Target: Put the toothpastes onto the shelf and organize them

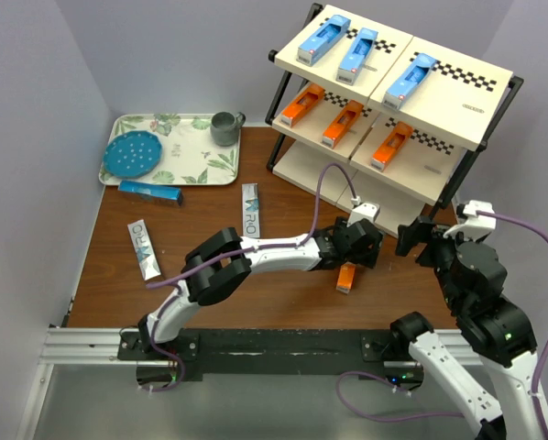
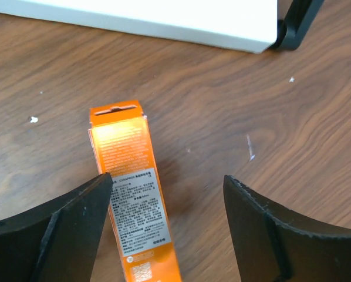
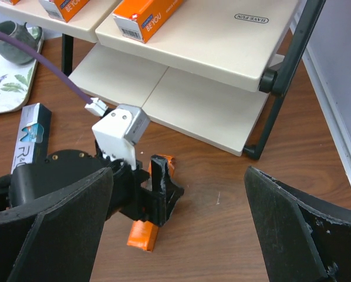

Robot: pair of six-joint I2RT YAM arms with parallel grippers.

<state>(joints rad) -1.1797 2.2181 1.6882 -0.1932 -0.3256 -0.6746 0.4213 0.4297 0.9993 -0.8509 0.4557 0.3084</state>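
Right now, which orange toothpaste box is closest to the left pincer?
The orange box lying on the table, directly under the open left pincer. The other three orange boxes sit on the shelf's middle tier, farther away.

Orange toothpaste box [image 2: 134, 194], brown woodgrain table [image 2: 222, 117], cream shelf [image 1: 448, 105] w/ blk-wht checker strips.

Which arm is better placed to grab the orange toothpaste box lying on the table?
Left. The left end effector is open over the orange box, which lies partly between its fingers. The right end effector hangs open beside the shelf.
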